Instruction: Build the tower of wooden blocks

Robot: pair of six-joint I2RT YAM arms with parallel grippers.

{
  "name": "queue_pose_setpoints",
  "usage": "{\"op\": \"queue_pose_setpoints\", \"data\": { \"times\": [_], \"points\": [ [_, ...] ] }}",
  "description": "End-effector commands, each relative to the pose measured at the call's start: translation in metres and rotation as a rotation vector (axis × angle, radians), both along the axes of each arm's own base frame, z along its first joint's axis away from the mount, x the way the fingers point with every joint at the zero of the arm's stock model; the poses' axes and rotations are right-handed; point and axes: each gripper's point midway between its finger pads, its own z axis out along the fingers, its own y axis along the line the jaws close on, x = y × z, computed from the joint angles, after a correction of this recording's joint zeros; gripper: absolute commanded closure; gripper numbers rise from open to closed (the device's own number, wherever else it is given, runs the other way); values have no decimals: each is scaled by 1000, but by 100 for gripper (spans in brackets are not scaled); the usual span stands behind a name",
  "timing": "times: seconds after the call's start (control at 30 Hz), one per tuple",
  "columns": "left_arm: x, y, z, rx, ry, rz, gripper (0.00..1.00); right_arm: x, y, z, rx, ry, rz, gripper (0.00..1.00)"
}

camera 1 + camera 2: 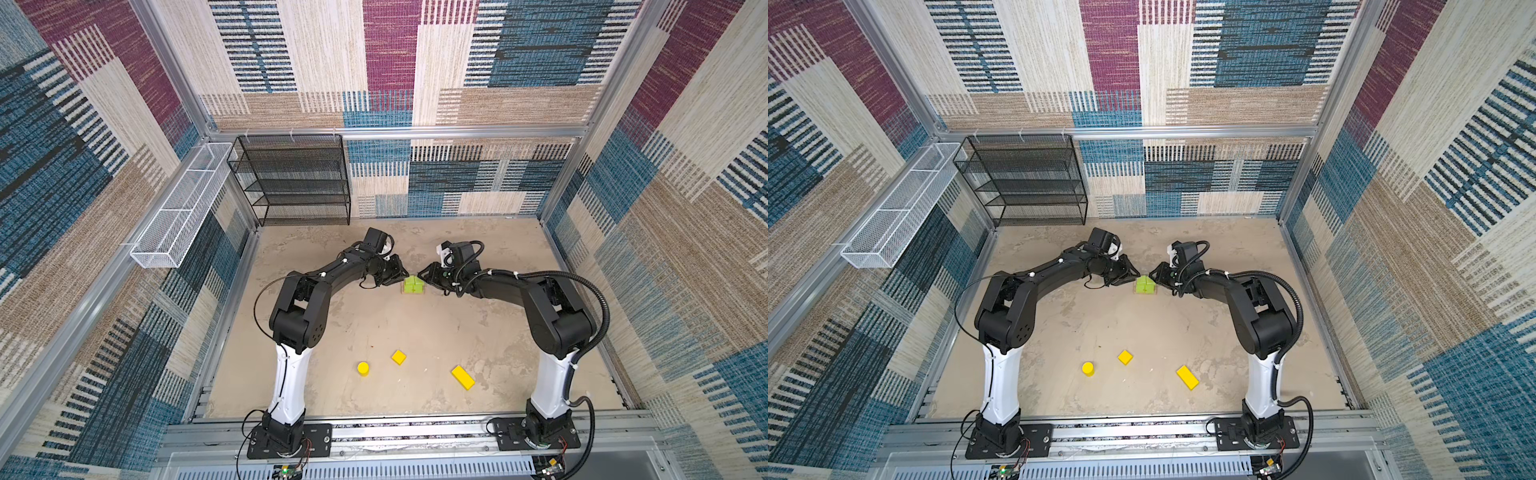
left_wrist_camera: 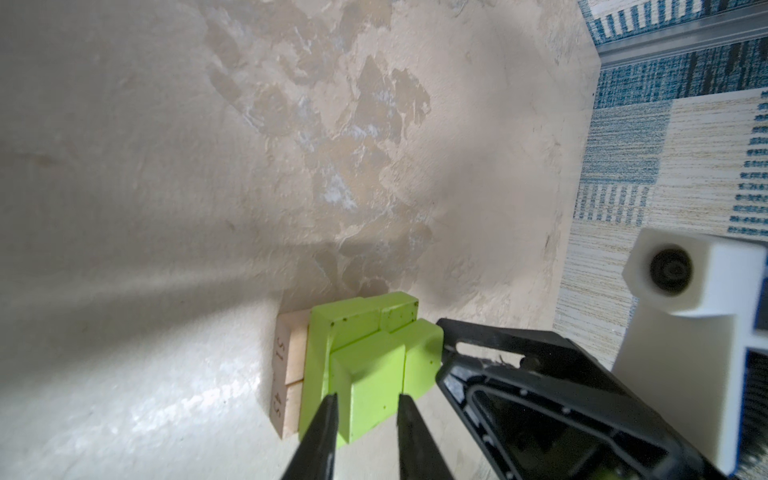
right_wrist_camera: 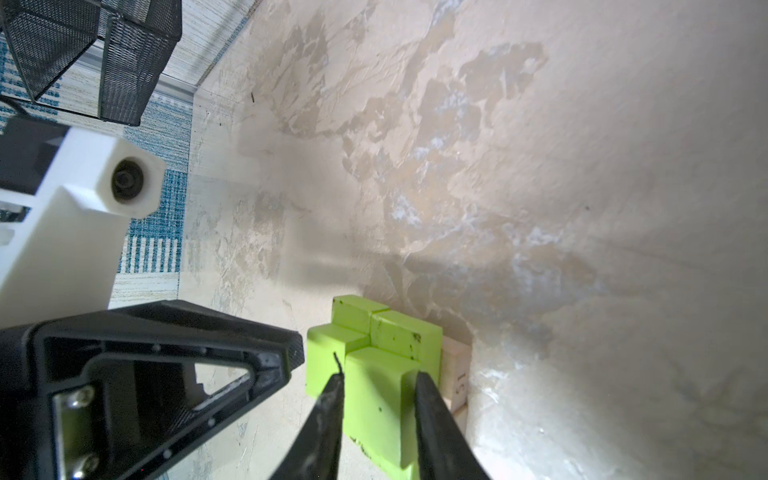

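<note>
Tower [image 1: 413, 286], mid-floor: the left gripper [image 2: 365, 401] and right gripper [image 3: 379, 380] close off its two flanks, jaws straddling the top lime-green blocks [image 2: 370, 365]. Its far and near sides lie open. A black mesh shelf [image 1: 291, 178] fills the far-left corner. The yellow cylinder [image 1: 363, 368], cube [image 1: 398, 357] and bar [image 1: 463, 377] dot the near floor, well apart.

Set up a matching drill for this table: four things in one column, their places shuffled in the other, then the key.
Things
1. short yellow wooden cylinder
2. long yellow wooden bar
3. lime-green wooden blocks
4. black mesh shelf

Places on or by the beige table
A. middle, stacked on tan wooden planks
B. far left corner
C. near side, right of centre
D. near side, left of centre

Pairs: 1-D, 2-C, 3-A, 4-B
</note>
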Motion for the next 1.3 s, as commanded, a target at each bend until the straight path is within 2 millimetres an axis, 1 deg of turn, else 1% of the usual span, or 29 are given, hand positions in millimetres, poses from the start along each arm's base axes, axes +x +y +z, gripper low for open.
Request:
{"op": "queue_pose_setpoints", "data": {
  "times": [0.0,0.47,0.57,0.97,1.0,1.07,1.27],
  "points": [
    [1,-2,1,0,-13,-15,71,0,3,2,8,-9,6,70],
    [3,-2,1,5,-20,-15,72,-2,3,1,7,-5,7,72],
    [4,-2,2,6,-25,-12,72,-3,3,2,7,-4,7,75],
    [6,-2,3,9,-29,-9,71,-4,0,1,1,-1,0,74],
    [6,-2,3,8,-30,-10,71,-5,0,1,-1,-1,-1,74],
    [5,-2,2,10,-25,-10,71,-4,0,2,-2,-3,-4,68],
    [1,2,1,28,-18,-5,71,-4,-2,6,-11,-11,-12,60]
  ]
}}
